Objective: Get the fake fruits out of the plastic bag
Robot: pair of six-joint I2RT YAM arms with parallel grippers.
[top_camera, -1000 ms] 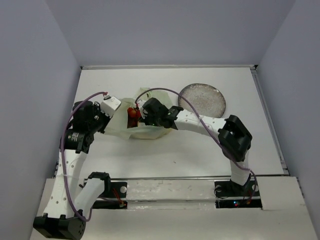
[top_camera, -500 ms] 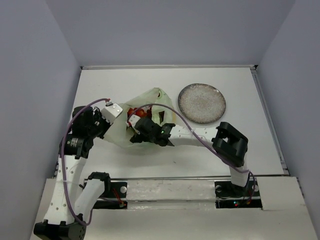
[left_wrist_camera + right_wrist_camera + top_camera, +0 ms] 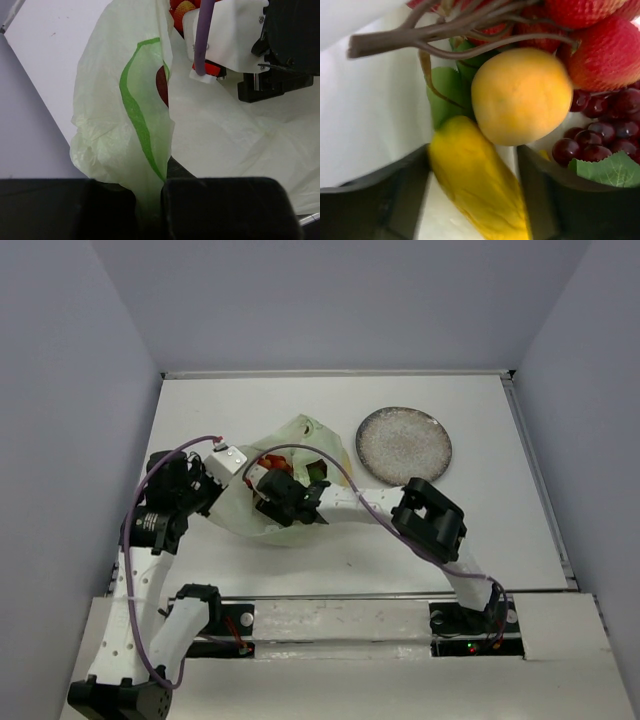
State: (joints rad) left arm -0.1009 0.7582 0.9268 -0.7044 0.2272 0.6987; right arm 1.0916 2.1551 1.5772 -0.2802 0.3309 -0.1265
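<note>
Over on the left half of the white table [image 3: 520, 530], a thin, crinkly, pale yellow-green plastic bag [image 3: 300, 432] lies slumped, and both grippers are at it. The left gripper [image 3: 150, 202] has its dark fingers pressed together on a fold of the bag's edge. The film bunches up out of them, with a green printed stripe running down it.

The right gripper [image 3: 472, 172] sits inside the bag, right among the glossy plastic fruits. Its two fingers stand apart, one on each side of a yellow oblong banana-like piece [image 3: 470, 192] that lies lengthwise between them. Both sit close against it, but whether they are actually squeezing it I can't tell.

Just past the fingertips, touching the yellow piece's end, is a round orange-yellow fruit [image 3: 520, 95]. Red dimpled strawberries [image 3: 600, 50] crowd beside and behind that one. A dark purple-red grape bunch [image 3: 607, 125] with a green leaf [image 3: 612, 170] lies off to one side, and a brown branching stem [image 3: 445, 37] crosses above — all of it inside the bag.

From the left wrist, one red fruit [image 3: 161, 85] shows dimly through the film. A round grey speckled plate [image 3: 404, 445] rests on the table to the right of the bag, apart from it.
</note>
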